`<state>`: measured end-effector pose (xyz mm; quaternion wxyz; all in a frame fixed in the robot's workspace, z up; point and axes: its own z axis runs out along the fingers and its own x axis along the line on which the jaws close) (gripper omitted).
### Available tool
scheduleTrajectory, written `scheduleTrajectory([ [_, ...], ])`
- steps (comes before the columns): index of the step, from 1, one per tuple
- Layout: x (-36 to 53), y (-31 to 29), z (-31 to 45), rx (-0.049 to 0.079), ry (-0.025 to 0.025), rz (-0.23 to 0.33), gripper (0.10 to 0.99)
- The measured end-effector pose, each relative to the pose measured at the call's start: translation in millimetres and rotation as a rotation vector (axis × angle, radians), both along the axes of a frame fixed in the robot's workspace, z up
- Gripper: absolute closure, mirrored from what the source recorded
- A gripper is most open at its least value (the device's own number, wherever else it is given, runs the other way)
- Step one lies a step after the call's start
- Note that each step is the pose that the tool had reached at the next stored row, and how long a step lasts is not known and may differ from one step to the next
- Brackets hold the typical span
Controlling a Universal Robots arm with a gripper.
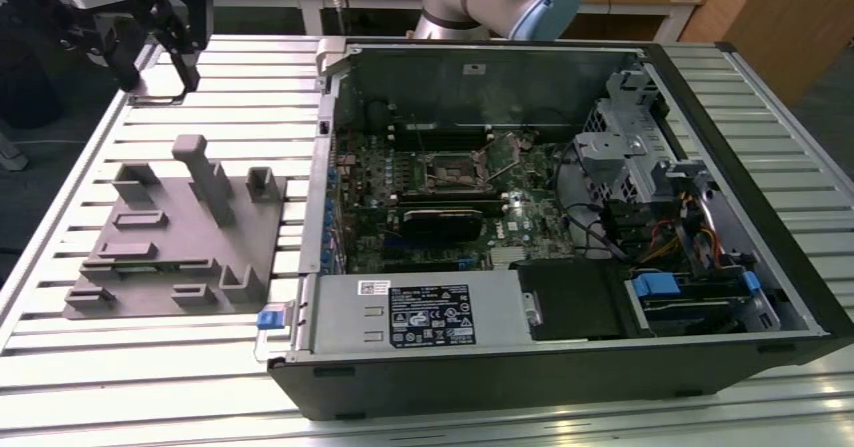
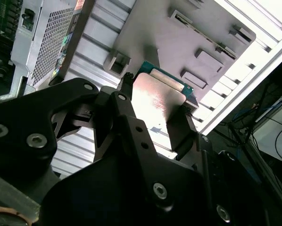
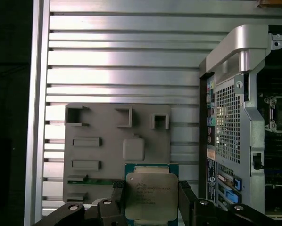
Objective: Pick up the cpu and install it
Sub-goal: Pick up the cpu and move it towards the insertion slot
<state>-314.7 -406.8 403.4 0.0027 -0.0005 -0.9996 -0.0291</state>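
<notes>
Noted a slatted desk [image 1: 160, 387] carrying an open computer case [image 1: 534, 387] on the exterior view's right. Found a grey fixture [image 1: 174, 257] just beside it on the left. Saw the claw [image 3: 150, 192] raised over the desk, pinching the cpu [image 3: 150, 202] by two opposite edges, silver top showing, lifted clear of the fixture.
</notes>
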Motion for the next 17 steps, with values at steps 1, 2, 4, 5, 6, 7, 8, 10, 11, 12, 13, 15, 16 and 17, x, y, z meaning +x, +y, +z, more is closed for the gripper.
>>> scheduleTrajectory([
  [1, 1.3, 0.0, 0.0, 0.0, 0.0, 0.0, 0.549],
  [2, 2.7, 0.0, 0.0, 0.0, 0.0, 0.0, 0.549],
  [4, 5.6, 0.0, 0.0, 0.0, 0.0, 0.0, 0.549],
  [5, 7.2, 0.0, 0.0, 0.0, -0.0001, 0.0, 0.549],
  [6, 8.5, 0.0, 0.0, 0.0, -0.0001, 0.0, 0.549],
  [7, 10.0, 0.0, 0.0, 0.0, 0.0, 0.0, 0.549],
  [8, 11.6, 0.0, -0.1, 0.0, -0.0001, 0.0, 0.549],
  [10, 15.1, 0.0, 0.0, 0.0, -0.0001, 0.0, 0.549],
  [11, 17.0, 0.0, 0.0, 0.0, -0.0001, 0.0, 0.549],
  [12, 19.0, 0.1, 0.0, 0.0, 0.0, 0.0, 0.549],
  [13, 21.2, 0.2, 0.0, 0.0, -0.0001, 0.0, 0.549],
  [15, 25.7, 0.8, 0.0, 0.0, -0.0001, 0.001, 0.549],
  [16, 28.3, 1.1, -0.1, 0.0, -0.0001, 0.001, 0.549],
  [17, 30.8, 1.4, 0.0, 0.0, -0.0001, 0.002, 0.549],
])
